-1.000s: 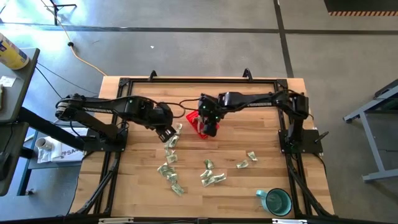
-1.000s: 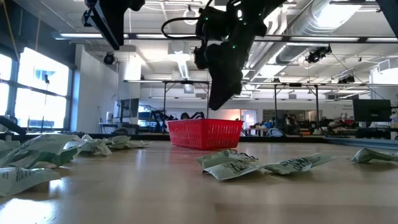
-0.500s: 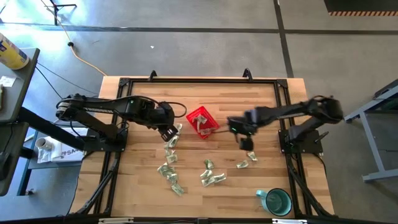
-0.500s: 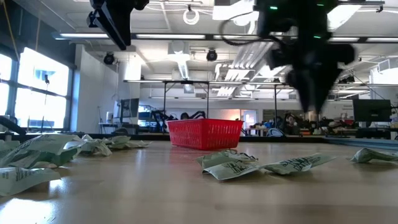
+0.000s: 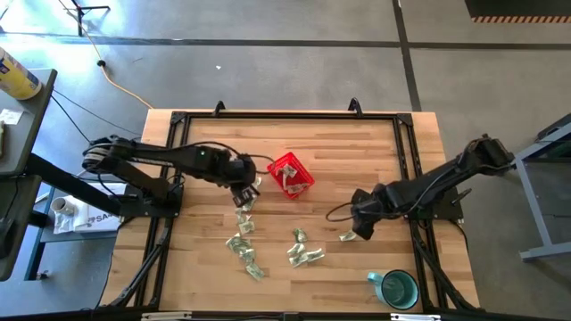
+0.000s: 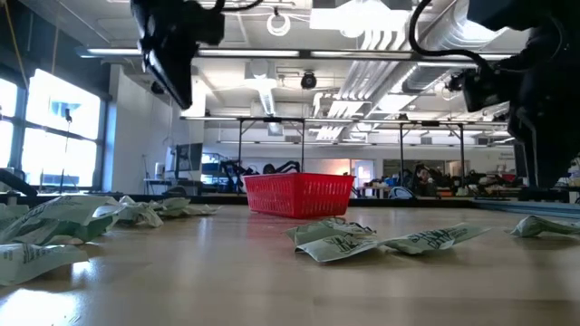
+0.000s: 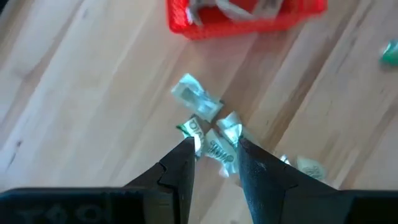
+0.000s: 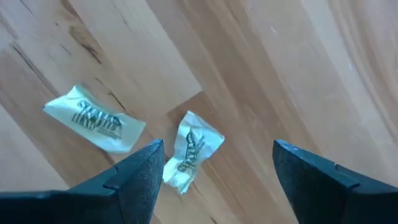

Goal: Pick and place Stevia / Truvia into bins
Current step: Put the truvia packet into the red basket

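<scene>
Two dark robot arms work over a wooden surface [image 5: 196, 276] strewn with pale green and white sweetener packets. We see the red basket [image 5: 290, 175] sitting near the middle of the surface toward its far edge, with a few packets already lying inside it. The left pincer [image 5: 243, 192] hangs high above a small cluster of packets [image 5: 245, 212] beside the basket; in its wrist view its 2 fingers [image 7: 179, 169] stand a narrow gap apart, with crumpled packets [image 7: 214, 140] showing on the wood between and beyond the tips, and we cannot tell whether any paper is pinched or merely seen past them. The right pincer [image 5: 364, 226] hovers over the right half of the surface, well apart from the basket, its fingers [image 8: 140, 174] spread wide and holding nothing. Below it lie 2 packets: one [image 8: 93, 127] flat and printed side up, the other [image 8: 189, 149] folded and lying just beside the first. From above, a packet [image 5: 347, 236] shows next to the right pincer's tip. More packets [image 5: 305, 255] are scattered across the near middle of the surface, and another group [image 5: 242, 244] trails down the left side. A teal mug [image 5: 396, 289] stands at the near right corner. In the low view the basket [image 6: 299, 195] rests on the wood behind crumpled packets [image 6: 340, 240] in the foreground.
</scene>
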Robot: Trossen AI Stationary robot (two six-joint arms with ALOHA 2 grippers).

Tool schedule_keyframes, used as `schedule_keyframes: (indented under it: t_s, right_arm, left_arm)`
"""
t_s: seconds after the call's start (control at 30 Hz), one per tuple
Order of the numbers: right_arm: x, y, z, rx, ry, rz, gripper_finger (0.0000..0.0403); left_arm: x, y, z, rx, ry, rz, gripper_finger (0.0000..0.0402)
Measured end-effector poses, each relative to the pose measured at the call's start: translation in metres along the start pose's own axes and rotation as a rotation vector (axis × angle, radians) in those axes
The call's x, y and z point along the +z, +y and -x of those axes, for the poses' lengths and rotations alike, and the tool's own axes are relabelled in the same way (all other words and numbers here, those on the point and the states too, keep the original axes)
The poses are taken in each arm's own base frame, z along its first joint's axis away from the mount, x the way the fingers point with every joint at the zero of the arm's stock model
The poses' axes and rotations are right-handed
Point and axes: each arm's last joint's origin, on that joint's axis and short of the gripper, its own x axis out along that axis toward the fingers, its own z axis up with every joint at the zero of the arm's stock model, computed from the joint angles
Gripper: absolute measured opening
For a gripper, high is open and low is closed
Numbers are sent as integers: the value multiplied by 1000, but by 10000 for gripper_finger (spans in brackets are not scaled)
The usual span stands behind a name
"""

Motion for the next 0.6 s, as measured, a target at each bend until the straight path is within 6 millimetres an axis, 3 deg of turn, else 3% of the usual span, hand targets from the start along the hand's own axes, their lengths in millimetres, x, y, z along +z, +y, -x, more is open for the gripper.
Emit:
schedule_keyframes:
  t_s: [0.1,0.3,0.43,0.6]
  right_arm:
    - [-1,2,1,-4,-23,-15,289]
    - [0,2,1,-12,-38,-38,289]
    - [2,0,0,-18,-45,-43,289]
    - [8,-4,0,-25,-46,-62,289]
  left_arm:
    - [-13,4,-24,14,14,36,154]
    - [-34,35,-80,-167,167,470,154]
    - [-33,47,-94,-210,138,592,154]
    - [-34,53,-101,-158,146,602,154]
